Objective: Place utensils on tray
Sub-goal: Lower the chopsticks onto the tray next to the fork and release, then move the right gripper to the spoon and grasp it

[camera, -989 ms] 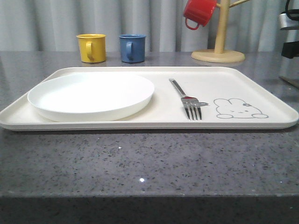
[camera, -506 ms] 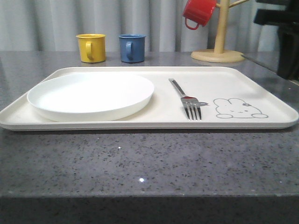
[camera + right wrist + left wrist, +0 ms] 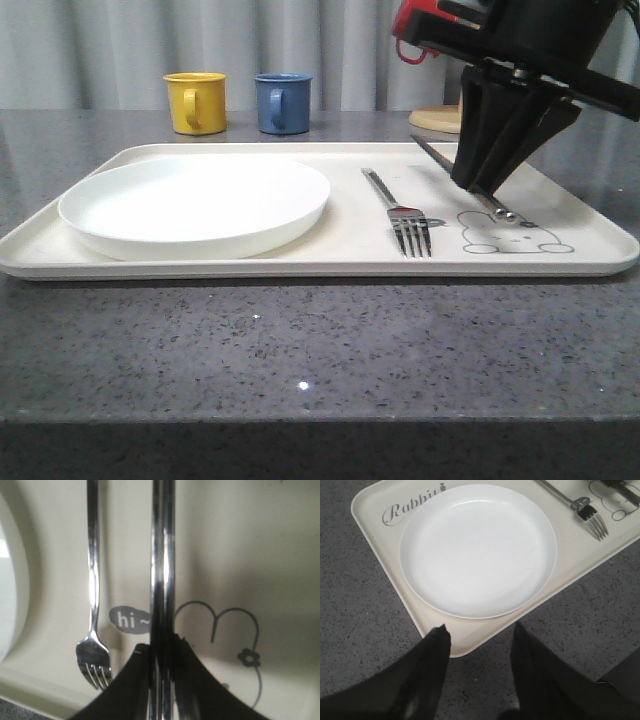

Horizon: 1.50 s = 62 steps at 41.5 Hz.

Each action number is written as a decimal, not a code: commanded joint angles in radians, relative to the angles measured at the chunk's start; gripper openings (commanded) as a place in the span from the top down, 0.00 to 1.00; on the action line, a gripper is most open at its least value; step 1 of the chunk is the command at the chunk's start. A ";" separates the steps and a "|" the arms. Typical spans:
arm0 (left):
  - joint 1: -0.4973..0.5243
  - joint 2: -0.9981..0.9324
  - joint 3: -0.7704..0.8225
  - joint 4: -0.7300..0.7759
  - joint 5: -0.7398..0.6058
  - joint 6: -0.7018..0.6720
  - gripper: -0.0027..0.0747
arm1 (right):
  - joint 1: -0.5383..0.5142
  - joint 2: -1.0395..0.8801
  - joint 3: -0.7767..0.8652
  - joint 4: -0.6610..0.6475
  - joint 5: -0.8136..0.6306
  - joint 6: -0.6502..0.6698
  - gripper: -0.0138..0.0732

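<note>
I'm clamping the chopsticks in my right gripper, low over the tray, just beside the fork. Probably touching down; I'm keeping them parallel to the fork before letting go.

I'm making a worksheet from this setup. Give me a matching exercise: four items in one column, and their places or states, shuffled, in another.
Items:
1. plate
2. fork
3. chopsticks
4. red mug

Places or states:
A. hanging on the wooden stand
B. held in the right gripper
C. on the tray's left part
D. lying on the tray between plate and rabbit drawing

Pairs: 1-C, 2-D, 3-B, 4-A
</note>
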 commanded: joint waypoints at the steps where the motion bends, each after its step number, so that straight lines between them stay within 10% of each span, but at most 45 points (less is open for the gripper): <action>1: -0.009 -0.006 -0.026 0.009 -0.064 -0.013 0.57 | 0.001 -0.019 -0.018 0.029 -0.033 0.016 0.75; 14: -0.009 -0.006 -0.026 0.009 -0.066 -0.013 0.57 | 0.003 -0.015 -0.017 0.015 -0.045 -0.010 0.54; 32: -0.009 -0.006 -0.026 0.009 -0.066 -0.013 0.57 | -0.047 -0.254 -0.016 -0.364 -0.009 -0.119 0.55; 62: -0.009 -0.006 -0.026 0.009 -0.066 -0.013 0.57 | -0.361 -0.049 -0.015 -0.471 0.027 -0.153 0.55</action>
